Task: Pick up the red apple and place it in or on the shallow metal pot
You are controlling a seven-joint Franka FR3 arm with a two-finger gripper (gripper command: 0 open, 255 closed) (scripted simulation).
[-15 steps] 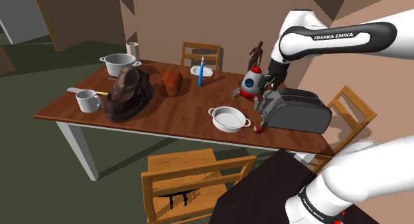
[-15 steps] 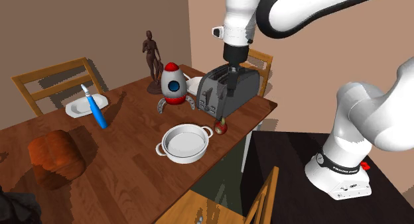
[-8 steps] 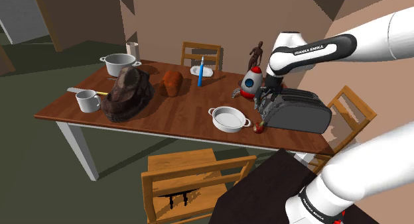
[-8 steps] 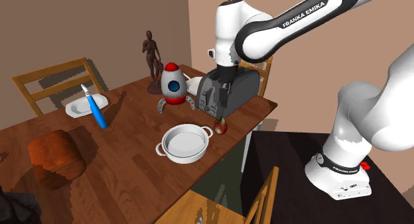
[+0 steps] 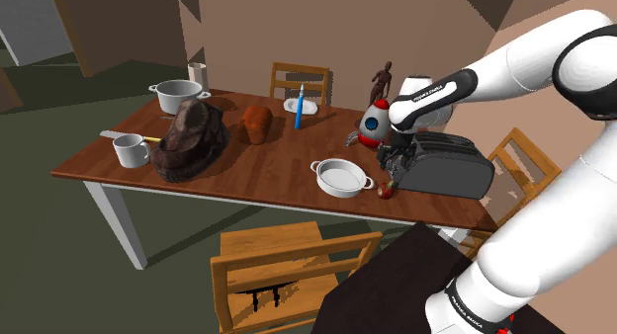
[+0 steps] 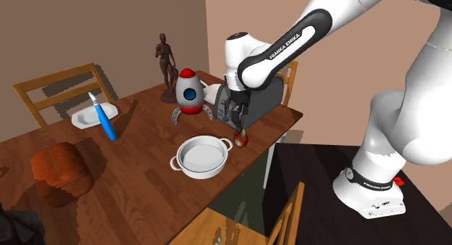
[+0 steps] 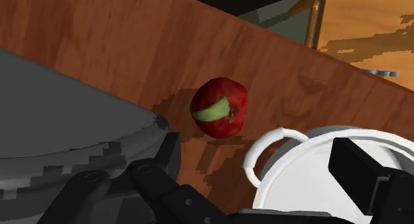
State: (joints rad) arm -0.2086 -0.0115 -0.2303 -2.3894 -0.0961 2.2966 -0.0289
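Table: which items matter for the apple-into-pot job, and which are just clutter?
Job: red apple, on the table by the toaster; shallow white pot beside it; gripper, open, near the apple.
Clutter: toaster, toy rocket, figurine, brown hat, brown loaf, mug, deep pot.

The shoulder view looks down from behind the stand (image 5: 386, 283) across the whole table (image 5: 267, 169). The second exterior view stands nearer, over the table's corner; both take in the toaster (image 5: 445, 169) and white pot (image 5: 341, 177). The wrist view looks closely past the fingers (image 7: 361, 169) at the apple (image 7: 220, 107) just ahead of them.
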